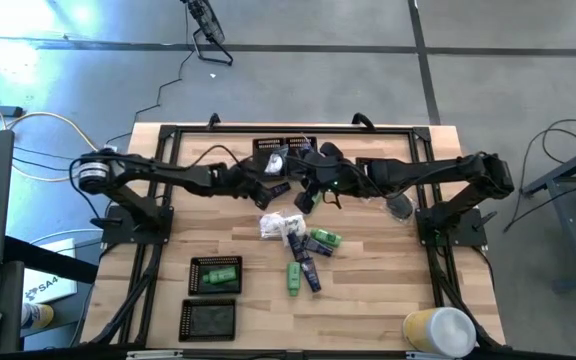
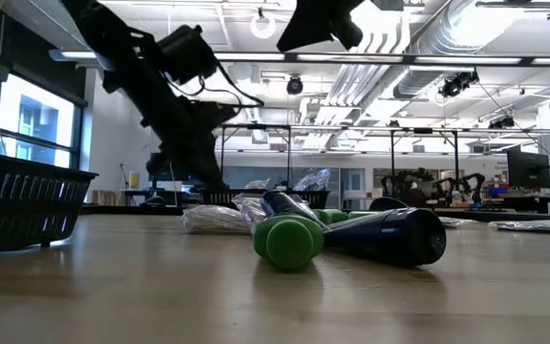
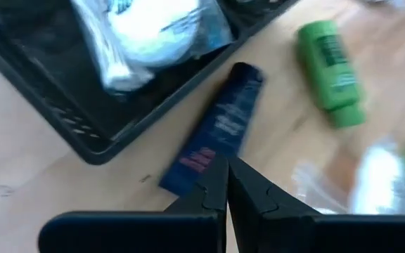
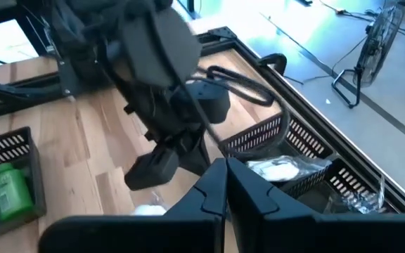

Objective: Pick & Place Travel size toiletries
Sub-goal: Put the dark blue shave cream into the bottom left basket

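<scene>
One dark navy tube [image 3: 216, 130] lying flat on the table [image 1: 368, 290] just ahead of the left gripper [image 3: 225, 184], jaws pinched fully together and holding nothing. Long axis running straight away from the fingertips, near end almost under them, far end beside the wall of a black mesh tray [image 3: 83, 133] with white packets [image 3: 150, 31] inside. Right gripper [image 4: 223, 184] likewise closed and empty, hovering close by over mid-table, yet judged the farther of the two. Green tube [image 3: 329, 70] off to one side.
</scene>
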Tool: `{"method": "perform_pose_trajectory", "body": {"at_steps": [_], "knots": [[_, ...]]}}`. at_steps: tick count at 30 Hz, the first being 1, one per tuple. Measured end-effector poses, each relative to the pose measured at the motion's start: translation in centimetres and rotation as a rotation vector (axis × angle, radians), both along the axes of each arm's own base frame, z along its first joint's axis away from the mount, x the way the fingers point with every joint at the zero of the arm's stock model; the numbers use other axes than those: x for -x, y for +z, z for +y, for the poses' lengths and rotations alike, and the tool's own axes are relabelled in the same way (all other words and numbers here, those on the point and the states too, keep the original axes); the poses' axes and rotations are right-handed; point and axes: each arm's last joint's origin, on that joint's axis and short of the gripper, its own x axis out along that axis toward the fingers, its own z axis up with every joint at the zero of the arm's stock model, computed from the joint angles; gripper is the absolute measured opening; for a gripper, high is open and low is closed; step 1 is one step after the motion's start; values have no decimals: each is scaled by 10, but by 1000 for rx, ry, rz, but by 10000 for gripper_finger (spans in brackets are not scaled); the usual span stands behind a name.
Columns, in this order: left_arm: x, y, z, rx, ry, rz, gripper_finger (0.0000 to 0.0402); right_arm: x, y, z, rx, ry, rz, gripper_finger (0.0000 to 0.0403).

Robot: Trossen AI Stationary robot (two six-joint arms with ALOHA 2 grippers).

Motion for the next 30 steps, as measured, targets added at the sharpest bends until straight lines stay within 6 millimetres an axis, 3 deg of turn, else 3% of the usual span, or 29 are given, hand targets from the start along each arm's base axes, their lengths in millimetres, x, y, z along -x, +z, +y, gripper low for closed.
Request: {"method": "perform_pose_trajectory", "body": {"at_steps": [9,16,23,30], "knots": [[-18,-23,-13,-139,97,12,0,3,-5,0,0,1,63,3],[-28,-51,-10,-91,140,11,0,5,-7,0,7,8,98,3],[-29,-51,-14,-43,120,3,0,8,-11,0,7,9,150,3],[-32,-53,-46,-9,-40,29,0,8,-11,0,26,23,163,3]]}}
